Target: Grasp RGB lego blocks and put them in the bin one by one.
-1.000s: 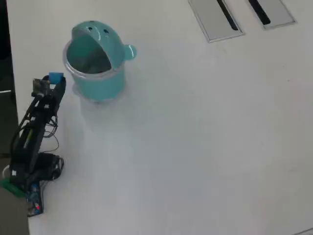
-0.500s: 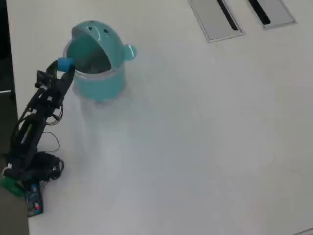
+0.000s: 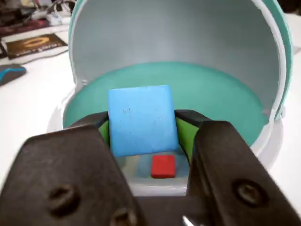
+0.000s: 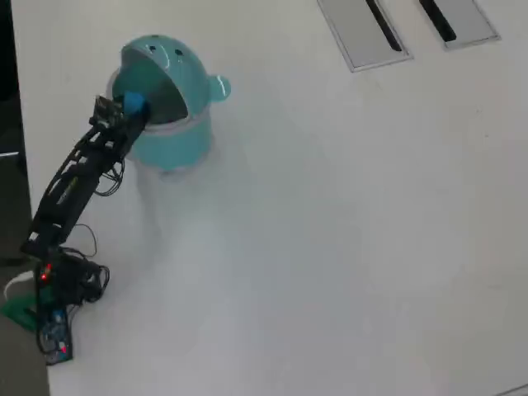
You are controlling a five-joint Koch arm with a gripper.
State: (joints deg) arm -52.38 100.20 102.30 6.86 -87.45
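My gripper is shut on the blue block, held between its green-padded jaws right over the open mouth of the teal bin. The red block lies on the bin's pale floor below the blue one. The domed lid is swung up behind. In the overhead view the bin stands at the upper left, with my gripper and the blue block at its opening. The yellow-green block is out of view.
Two flat grey panels lie at the table's far edge in the overhead view. The arm's base and cables sit at the left edge. A dark book and clutter lie beyond the bin in the wrist view.
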